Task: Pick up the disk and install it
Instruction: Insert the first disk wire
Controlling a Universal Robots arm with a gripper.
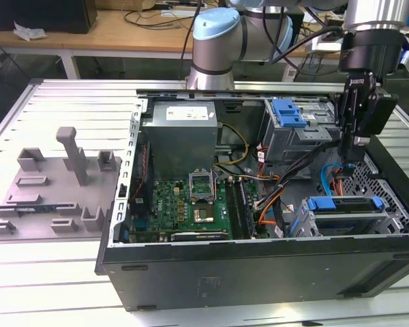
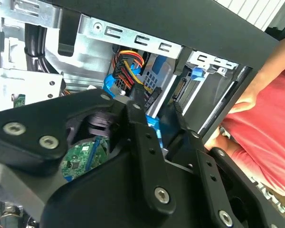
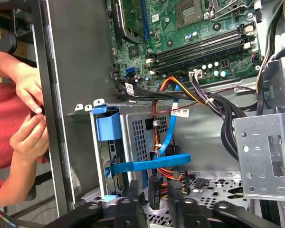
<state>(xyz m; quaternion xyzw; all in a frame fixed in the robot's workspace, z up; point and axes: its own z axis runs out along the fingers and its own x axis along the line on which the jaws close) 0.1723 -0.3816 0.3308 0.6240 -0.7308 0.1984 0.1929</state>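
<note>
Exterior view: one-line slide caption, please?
Pincer hangs over the open computer case, near the blue-framed disk sitting in the drive bay.

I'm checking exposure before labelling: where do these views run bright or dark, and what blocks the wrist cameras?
Exterior view: even room light, pale table bright, computer case interior shaded. Second wrist view: the dark gripper blocks the lower half, bright corner beyond the case. First wrist view: motherboard evenly lit, no strong glare.

An open computer case (image 1: 259, 272) lies on a slatted metal table (image 1: 41, 272), filling the centre and right of the frame. At upper right the gripper (image 1: 350, 153) hangs over the case's right part, above the blue-framed disk (image 1: 344, 212) lying at lower right. A grey plastic fixture (image 1: 61, 184) sits at left.
</note>
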